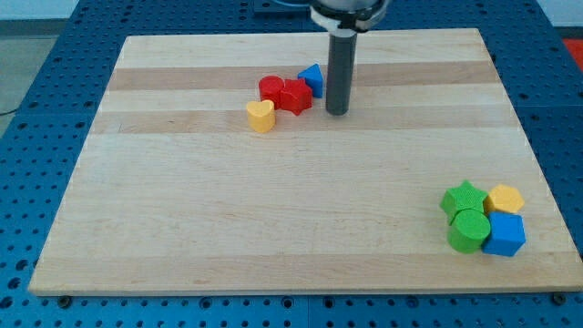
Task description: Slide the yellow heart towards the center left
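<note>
The yellow heart [260,116] lies on the wooden board [228,210], left of centre near the view's top. Two red blocks touch it on its upper right: a red round one [271,88] and a red angular one [295,96]. A blue triangle [312,79] sits against the red blocks on their right. My tip [337,112] rests on the board just right of the blue triangle and red blocks, apart from the yellow heart by about two block widths.
A cluster sits at the view's bottom right: a green star [463,198], a green cylinder [468,230], a yellow hexagon [505,199] and a blue cube [505,234]. The board lies on a blue perforated table.
</note>
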Robot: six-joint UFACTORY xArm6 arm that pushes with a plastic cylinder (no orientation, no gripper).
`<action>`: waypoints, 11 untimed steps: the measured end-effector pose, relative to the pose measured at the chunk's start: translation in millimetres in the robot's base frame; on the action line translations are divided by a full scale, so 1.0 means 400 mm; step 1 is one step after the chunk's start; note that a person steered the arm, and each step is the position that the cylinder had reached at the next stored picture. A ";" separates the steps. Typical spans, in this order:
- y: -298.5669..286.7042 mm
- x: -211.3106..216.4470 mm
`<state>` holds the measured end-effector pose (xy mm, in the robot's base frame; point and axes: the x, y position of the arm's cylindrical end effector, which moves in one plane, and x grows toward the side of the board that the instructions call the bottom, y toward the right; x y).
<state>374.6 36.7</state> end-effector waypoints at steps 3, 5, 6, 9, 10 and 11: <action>-0.213 0.011; -0.358 0.004; -0.410 -0.007; -0.590 -0.010; -0.624 -0.010; -0.555 -0.010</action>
